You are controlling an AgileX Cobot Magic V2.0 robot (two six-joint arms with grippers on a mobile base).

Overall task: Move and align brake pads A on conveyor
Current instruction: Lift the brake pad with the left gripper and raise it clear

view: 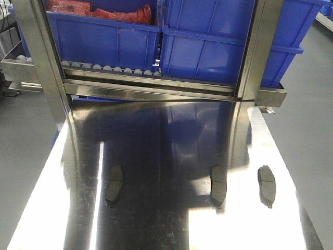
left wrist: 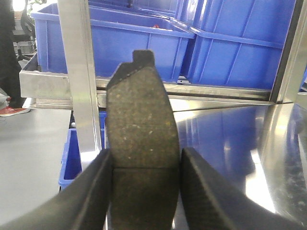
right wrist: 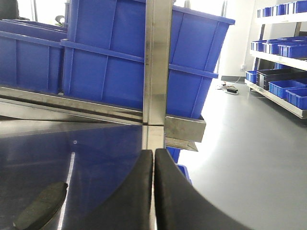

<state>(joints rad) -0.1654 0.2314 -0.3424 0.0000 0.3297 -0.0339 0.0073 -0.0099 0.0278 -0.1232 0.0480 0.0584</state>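
- Left gripper (left wrist: pixel 144 160): jaws clamped on a held pad (left wrist: pixel 141 115). The pad stands upright between the fingers (left wrist: pixel 91 191), notched end up, rough face toward the wrist camera, groove level with the fingertips.
- Right gripper (right wrist: pixel 154 158): jaws closed, pads touching, nothing between them.
- Steel table (view: pixel 166 140): three pads lie flat on it in a rough row, all lengthwise toward the rack.
- Left pad (view: pixel 113 186) sits well apart from the other two. Middle pad (view: pixel 218 186) and right pad (view: pixel 267 185) are near each other, not touching.
- Right wrist view: one pad (right wrist: pixel 41 206) lies on the table low left of the gripper; cannot tell which of the three.
- Rack (view: pixel 39 57) behind the table, with a roller rail (view: pixel 109 69) carrying blue bins.
- Left bin (view: pixel 104 39): red items (view: pixel 99 10) piled inside, too blurred to name.
- Right bin (view: pixel 208 47): contents hidden by its wall.
- Floor bin (left wrist: pixel 72 158): blue, below the rack beside the post; inside not visible.
- Far shelves (right wrist: pixel 283 48): more blue bins and a black one; contents too small to tell.
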